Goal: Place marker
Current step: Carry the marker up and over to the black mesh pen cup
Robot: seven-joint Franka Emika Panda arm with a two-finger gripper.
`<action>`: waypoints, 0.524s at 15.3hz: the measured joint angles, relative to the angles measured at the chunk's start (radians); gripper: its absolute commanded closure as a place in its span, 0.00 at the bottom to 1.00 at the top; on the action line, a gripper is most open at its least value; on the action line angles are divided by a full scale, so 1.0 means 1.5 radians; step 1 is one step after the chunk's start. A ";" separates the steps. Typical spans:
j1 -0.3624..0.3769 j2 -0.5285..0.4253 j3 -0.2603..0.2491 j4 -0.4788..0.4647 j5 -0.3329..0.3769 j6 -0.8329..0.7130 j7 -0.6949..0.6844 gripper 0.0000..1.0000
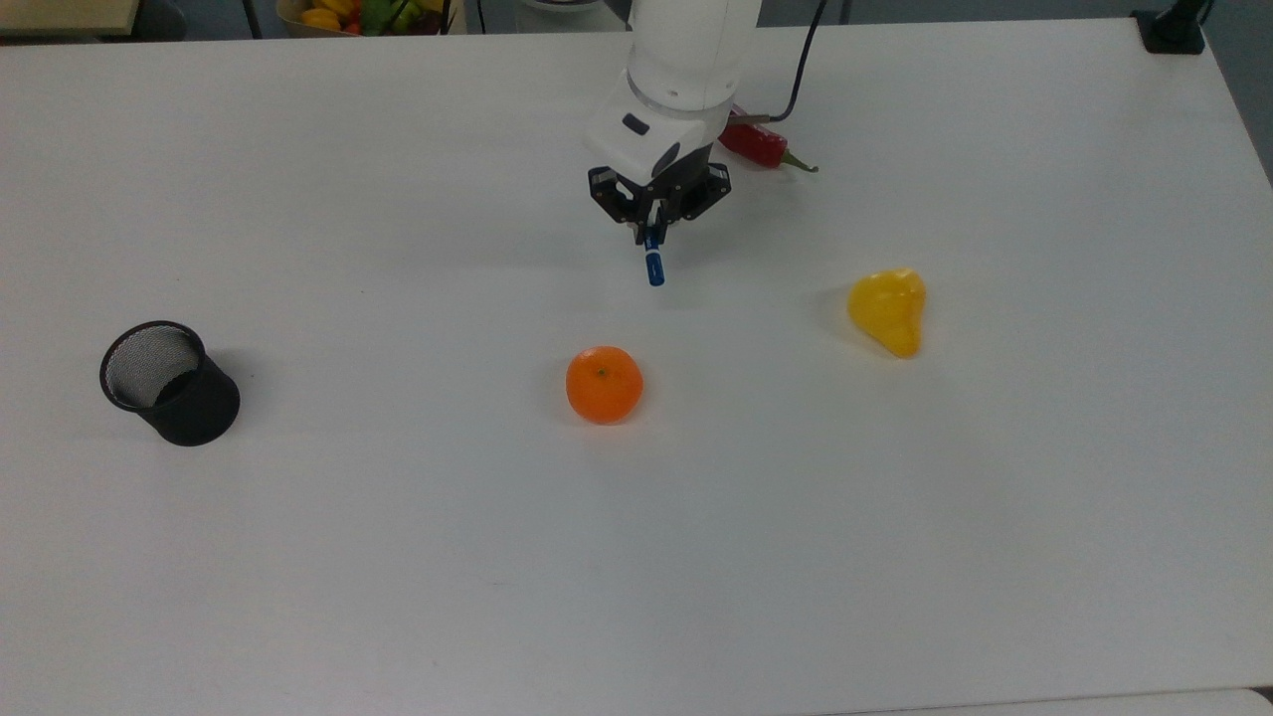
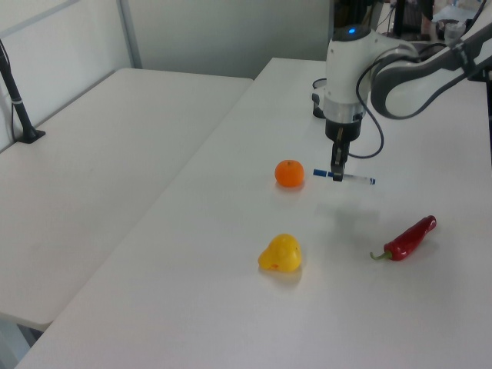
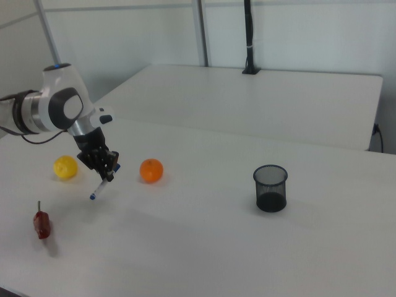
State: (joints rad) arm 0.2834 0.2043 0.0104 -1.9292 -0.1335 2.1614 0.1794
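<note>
The gripper (image 1: 651, 231) pinches the marker (image 1: 653, 267) near its middle and holds it level above the table (image 1: 398, 557), clear of the surface in the left view. In the top view, the orange (image 1: 604, 384) lies at 6 o'clock from the marker, the yellow fruit (image 1: 888, 309) at 3 o'clock, the black mesh cup (image 1: 169, 382) far off at 8 o'clock, and the red chili (image 1: 756, 145) at 1 o'clock.

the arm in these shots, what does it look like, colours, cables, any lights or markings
The arm has smooth rounded white shells with dark grey to black sections at the joints. A small blue light glows on the white housing above the wrist. A thin black cable loops down beside the wrist. The tool is black, angular and far slimmer than the white body above it, with two narrow fingers.
</note>
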 measured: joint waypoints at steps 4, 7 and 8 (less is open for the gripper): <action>-0.025 -0.050 -0.001 0.046 0.045 -0.092 0.001 1.00; -0.046 -0.084 -0.006 0.088 0.060 -0.154 0.000 1.00; -0.050 -0.092 -0.010 0.101 0.062 -0.168 0.000 1.00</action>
State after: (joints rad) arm 0.2079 0.0659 -0.0043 -1.7771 -0.0398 1.9095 0.1798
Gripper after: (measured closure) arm 0.841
